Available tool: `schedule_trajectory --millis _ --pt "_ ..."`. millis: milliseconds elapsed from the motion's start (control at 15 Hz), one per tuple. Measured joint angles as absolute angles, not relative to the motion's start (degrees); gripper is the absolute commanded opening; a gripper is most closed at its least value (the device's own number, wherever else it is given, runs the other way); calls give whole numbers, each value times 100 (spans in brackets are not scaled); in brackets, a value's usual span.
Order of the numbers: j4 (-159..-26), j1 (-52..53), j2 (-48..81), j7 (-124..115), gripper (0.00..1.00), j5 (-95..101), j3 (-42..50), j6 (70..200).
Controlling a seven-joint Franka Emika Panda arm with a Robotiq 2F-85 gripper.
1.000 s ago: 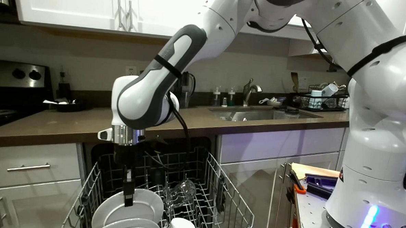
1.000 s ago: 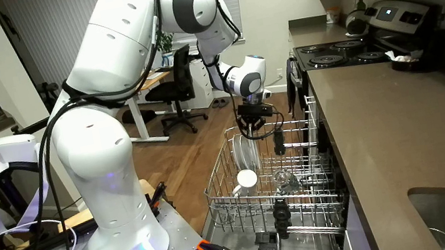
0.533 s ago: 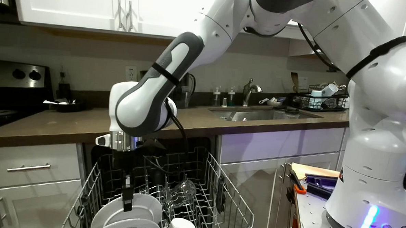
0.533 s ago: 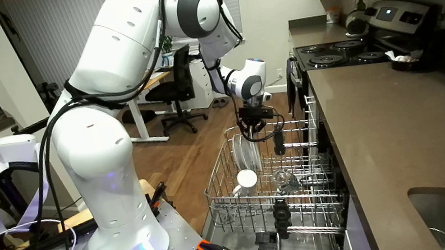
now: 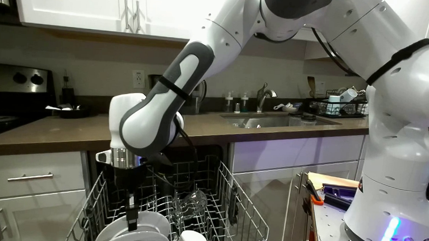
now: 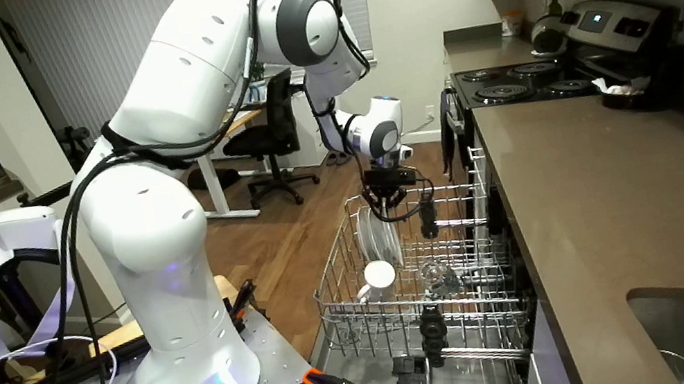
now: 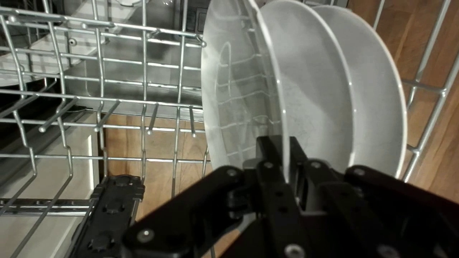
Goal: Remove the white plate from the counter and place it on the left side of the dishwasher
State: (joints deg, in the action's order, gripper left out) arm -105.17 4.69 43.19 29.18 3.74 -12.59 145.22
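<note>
Below the front edge of the counter, the gripper pinches the white plate. Lower it upright between dishwasher tines.

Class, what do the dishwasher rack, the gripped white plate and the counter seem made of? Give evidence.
Dishwasher rack: probably metal wire, perhaps coated; bright, shiny highlights.
White plate: likely glazed ceramic; glossy face mirrors the rack.
Counter: stone or laminate, unclear; smooth, softly reflecting light.

Glossy white arm, grey trim, black cables, black pincer
</note>
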Motion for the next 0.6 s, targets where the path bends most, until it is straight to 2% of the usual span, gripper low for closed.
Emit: schedule_trajectory --millis 67,133,267,600 --pt "-10517 515 4327 2833 15 438 -1230 14548" --pt "-10517 561 4336 2747 37 499 -1200 14570" --pt "-10517 636 4349 2622 41 546 -1168 14581" --pt "-10517 754 4319 2421 72 547 -1168 14556"
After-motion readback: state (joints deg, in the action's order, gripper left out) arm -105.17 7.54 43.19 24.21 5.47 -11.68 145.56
